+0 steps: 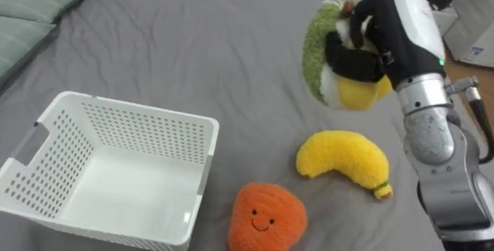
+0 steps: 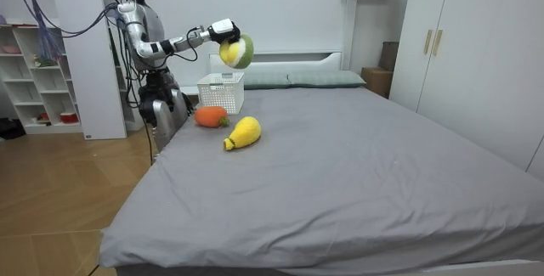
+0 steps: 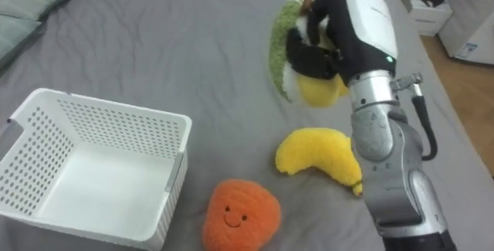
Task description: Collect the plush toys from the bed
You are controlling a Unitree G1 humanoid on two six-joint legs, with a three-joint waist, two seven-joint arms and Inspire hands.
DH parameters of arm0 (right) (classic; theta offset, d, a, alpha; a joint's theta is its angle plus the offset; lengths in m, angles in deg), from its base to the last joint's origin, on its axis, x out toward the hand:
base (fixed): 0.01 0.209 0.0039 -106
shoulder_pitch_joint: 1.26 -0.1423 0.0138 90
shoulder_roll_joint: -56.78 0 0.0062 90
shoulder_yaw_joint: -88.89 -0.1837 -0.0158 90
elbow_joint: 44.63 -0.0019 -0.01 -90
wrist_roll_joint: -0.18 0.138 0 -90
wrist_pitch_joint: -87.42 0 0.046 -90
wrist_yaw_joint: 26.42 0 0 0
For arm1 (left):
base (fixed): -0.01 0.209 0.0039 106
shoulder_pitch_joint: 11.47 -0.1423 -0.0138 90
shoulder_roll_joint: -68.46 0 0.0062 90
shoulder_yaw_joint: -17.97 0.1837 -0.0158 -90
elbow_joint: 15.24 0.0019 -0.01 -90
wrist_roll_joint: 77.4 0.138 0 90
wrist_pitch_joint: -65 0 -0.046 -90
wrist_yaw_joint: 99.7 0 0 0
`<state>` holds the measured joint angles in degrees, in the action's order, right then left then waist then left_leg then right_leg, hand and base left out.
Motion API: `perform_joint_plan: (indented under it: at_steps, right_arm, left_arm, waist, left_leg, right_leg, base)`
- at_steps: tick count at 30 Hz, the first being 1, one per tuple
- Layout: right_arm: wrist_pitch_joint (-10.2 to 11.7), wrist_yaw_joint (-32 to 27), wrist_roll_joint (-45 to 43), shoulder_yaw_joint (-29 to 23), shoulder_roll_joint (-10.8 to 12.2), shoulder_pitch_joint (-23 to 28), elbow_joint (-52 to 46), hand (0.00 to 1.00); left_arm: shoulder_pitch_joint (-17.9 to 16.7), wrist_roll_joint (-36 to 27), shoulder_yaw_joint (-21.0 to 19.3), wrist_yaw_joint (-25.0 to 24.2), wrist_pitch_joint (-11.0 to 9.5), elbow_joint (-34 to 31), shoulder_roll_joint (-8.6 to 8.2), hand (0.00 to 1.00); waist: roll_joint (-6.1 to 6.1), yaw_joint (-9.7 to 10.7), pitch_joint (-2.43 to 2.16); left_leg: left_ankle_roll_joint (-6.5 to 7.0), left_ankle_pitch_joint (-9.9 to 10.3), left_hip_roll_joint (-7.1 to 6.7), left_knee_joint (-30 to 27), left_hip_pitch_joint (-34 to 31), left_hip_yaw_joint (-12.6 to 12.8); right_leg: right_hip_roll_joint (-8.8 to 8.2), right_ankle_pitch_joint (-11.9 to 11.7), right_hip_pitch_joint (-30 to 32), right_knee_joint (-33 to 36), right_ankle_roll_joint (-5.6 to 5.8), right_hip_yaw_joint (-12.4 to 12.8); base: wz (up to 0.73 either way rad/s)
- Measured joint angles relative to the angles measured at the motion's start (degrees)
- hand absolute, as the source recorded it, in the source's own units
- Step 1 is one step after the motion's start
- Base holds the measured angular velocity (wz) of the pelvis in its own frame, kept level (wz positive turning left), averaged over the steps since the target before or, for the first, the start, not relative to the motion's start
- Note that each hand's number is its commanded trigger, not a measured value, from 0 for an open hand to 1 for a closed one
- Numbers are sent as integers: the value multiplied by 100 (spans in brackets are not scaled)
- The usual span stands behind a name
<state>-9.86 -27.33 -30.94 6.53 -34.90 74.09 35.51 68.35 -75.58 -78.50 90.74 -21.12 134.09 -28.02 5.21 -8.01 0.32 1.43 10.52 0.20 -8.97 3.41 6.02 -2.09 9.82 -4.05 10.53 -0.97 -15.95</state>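
My right hand (image 1: 369, 44) (image 3: 324, 39) is raised above the grey bed, fingers curled round a round plush toy (image 1: 333, 73) (image 3: 297, 81) that is green, white and yellow. Below it a yellow plush banana (image 1: 345, 161) (image 3: 320, 154) lies on the sheet. An orange plush with a smiling face (image 1: 266, 218) (image 3: 239, 216) sits near the bed's front edge, just right of a white perforated basket (image 1: 46, 131) (image 3: 166, 127), which is empty. In the room view I stand at the bed's side with the arm stretched out, holding the round toy (image 2: 237, 52) over the bed.
Grey-green pillows (image 1: 31, 4) lie at the head of the bed, beyond the basket. The grey sheet (image 1: 208, 42) spreads wide ahead. A white cupboard (image 1: 471, 31) stands on the wooden floor to the right of the bed.
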Motion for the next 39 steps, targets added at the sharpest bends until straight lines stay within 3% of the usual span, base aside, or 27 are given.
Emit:
perform_joint_plan:
  at_steps: [3,7,15,19,22,29,31,32,39]
  right_arm:
    - [-9,196,10,82,210,-124,-1,100]
    - [-131,374,14,571,209,-148,28,100]
    - [-204,491,78,1349,286,-146,138,100]
    - [-240,516,81,1533,583,-154,626,100]
    - [-293,530,81,1767,680,-154,958,100]
    - [-295,612,124,1919,694,-149,1366,100]
    - [-275,591,129,1934,696,-149,1396,47]
    - [-273,576,128,1953,694,-149,1412,0]
    - [-200,457,130,2282,705,-150,1607,0]
  left_arm:
    - [-75,-1,0,0,-39,-256,-61,0]
    - [-130,-18,-1,30,-42,-312,-106,0]
    - [-199,-4,-15,52,11,-329,-111,0]
    - [-170,-6,-7,3,111,-481,-124,0]
    - [-141,-5,-7,55,111,-482,-102,0]
    - [-160,-5,-10,250,125,-407,-111,0]
    - [-142,-7,-3,253,128,-412,-110,0]
    - [-124,-8,-3,254,127,-413,-109,0]
    - [157,-3,9,244,121,-421,-111,0]
  waist:
    - [70,-167,-13]
    - [117,-555,12]
    - [144,-1099,58]
    - [206,-1231,37]
    - [220,-1378,40]
    - [260,-1447,64]
    - [251,-1446,71]
    - [250,-1446,71]
    - [202,-1480,102]
  left_leg:
    - [1,0,-16,-48,-81,-133]
    - [8,-1,-28,-55,-119,-209]
    - [36,-30,-115,-140,-323,-519]
    - [42,-66,-186,-250,-514,-796]
    - [45,-82,-199,-253,-509,-842]
    - [43,-91,-215,-288,-566,-916]
    - [43,-92,-213,-288,-566,-914]
    - [42,-92,-213,-288,-567,-916]
    - [39,-96,-216,-273,-588,-935]
  right_leg:
    - [-31,1,-4,-13,3,-166]
    - [-48,0,-26,-13,4,-326]
    - [-127,18,3,-16,33,-636]
    - [-168,25,20,-77,45,-922]
    - [-176,26,7,-76,46,-966]
    - [-186,24,8,-78,48,-1055]
    - [-180,22,-4,-81,48,-1033]
    - [-178,22,-7,-82,49,-1035]
    - [-178,22,5,-86,49,-1062]
  base:
    - [21]
    - [12]
    - [21]
    - [34]
    - [10]
    - [6]
    - [0]
    - [0]
    - [1]
